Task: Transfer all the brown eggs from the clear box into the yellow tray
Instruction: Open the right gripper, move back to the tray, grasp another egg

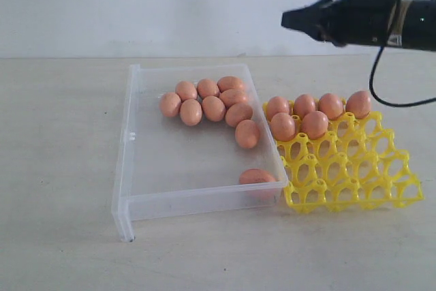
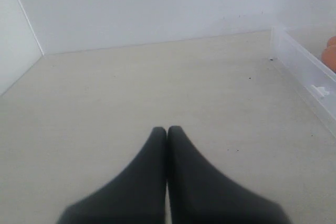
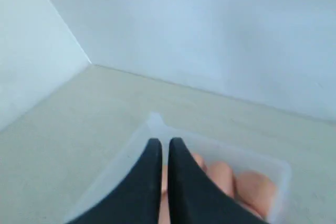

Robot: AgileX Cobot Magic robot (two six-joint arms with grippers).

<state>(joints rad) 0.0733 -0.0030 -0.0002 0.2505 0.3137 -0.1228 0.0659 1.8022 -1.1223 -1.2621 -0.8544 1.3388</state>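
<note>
The clear box [image 1: 143, 168] lies mid-table with several brown eggs [image 1: 213, 108] bunched at its far end and one egg [image 1: 257, 177] alone at its near right corner. To its right the yellow tray [image 1: 354, 175] carries several eggs [image 1: 315, 124] in its back cups. My right gripper [image 1: 289, 20] hangs high above the box's far right corner, shut and holding nothing; its wrist view shows it [image 3: 165, 141] over the box [image 3: 152, 124] and blurred eggs [image 3: 254, 190]. My left gripper [image 2: 167, 128] is shut and empty over bare table left of the box wall [image 2: 304, 66]; the exterior view does not show it.
A pale wall runs behind the beige table [image 1: 61, 168]. A black cable [image 1: 381, 80] hangs from the right arm above the tray's far right corner.
</note>
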